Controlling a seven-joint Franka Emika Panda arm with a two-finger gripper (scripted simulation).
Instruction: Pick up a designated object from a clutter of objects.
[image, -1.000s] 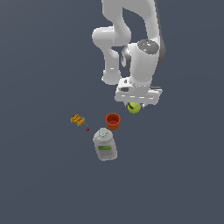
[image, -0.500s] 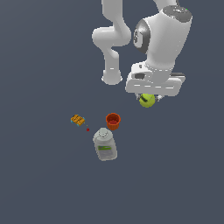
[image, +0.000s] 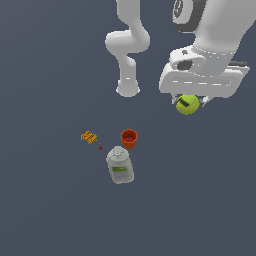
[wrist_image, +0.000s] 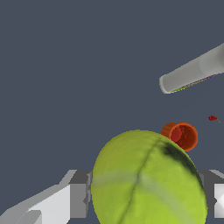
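The yellow-green ball (image: 187, 104) is up in the air, clear of the floor, tucked under the white gripper (image: 189, 102) at the exterior view's right, and the jaws are clamped on it from either side. A dark marking shows across its face. From the wrist view the ball (wrist_image: 148, 179) fills the near part of the picture, its pale seam and dark smudge plain to see, with a grey finger (wrist_image: 78, 194) pressed to one flank and the other finger (wrist_image: 209, 192) against the opposite flank.

Now sweeping across the grey floor (image: 50, 210) from the exterior view's left: first the tiny orange block (image: 89, 136), lying on its own. Just beside it, towards the right, sits a tiny red speck (image: 100, 148); I can't make out what it is. Next comes the clear jar (image: 120, 165) with its grey lid and green label, standing upright on the floor, lid end pointing up. Right by that jar stands the orange-red cup (image: 129, 138), upright, mouth open to the top; whether the two touch is too close to call. The wrist view catches the cup (wrist_image: 180, 135) too, far below the ball, with the jar (wrist_image: 192, 70) seen as a long pale cylinder well apart from it.

Behind the clutter, the arm's white base (image: 127, 89) stands planted on the floor, its links rising and bending over to the right, where the wrist hangs high with the ball, well apart from everything left on the ground.
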